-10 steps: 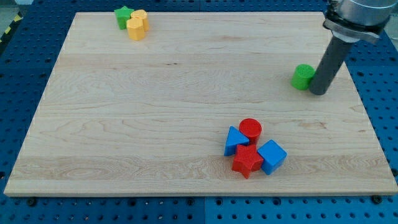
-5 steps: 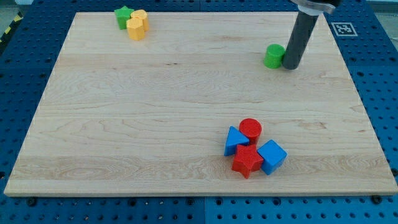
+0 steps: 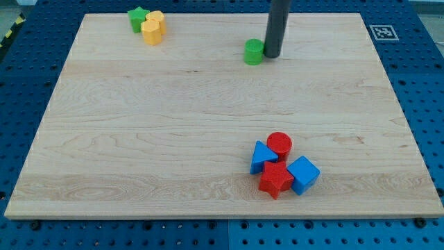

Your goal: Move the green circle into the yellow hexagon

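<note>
The green circle is seen near the board's top edge, a little right of the view's centre. My tip is set against its right side, touching or very nearly so. No claw is fitted (the arm ends in a plain rod), so nothing is spread, pressed together or pinched; contact is made by the rod's side alone. The yellow hexagon lies in the view's top left corner, well apart from the circle, with a green star just beside it at upper left and a second yellow block touching it from above, its shape not clearly made out. A cluster is left near the view's bottom right: a red circle, a blue triangle, a red star and a blue cube. The circle is judged to be light, stiff and ready to slide on the smooth wood. Because its wall is round, an off-centre push would probably let it roll aside off the rod. It is best met on the right flank, slightly low, so that the push line runs through its centre toward the hexagon, leftward and a touch upward.
</note>
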{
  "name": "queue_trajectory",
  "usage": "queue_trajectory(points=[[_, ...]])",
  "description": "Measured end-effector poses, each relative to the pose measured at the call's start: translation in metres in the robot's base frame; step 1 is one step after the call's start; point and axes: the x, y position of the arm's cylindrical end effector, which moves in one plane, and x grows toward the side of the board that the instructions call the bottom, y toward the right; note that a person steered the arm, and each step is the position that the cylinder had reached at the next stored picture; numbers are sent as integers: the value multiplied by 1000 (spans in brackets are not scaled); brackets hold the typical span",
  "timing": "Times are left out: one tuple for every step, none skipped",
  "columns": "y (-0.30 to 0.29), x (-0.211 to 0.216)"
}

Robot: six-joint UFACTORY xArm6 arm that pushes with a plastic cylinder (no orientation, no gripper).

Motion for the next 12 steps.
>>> queue_trajectory(points=[[-35,0],[-79,0],[-126,0],[-144,0],[-144,8],[-162,28],[-172,48],[-172,72],[-180,83],[-212,80],[-214,80],[-207,70]])
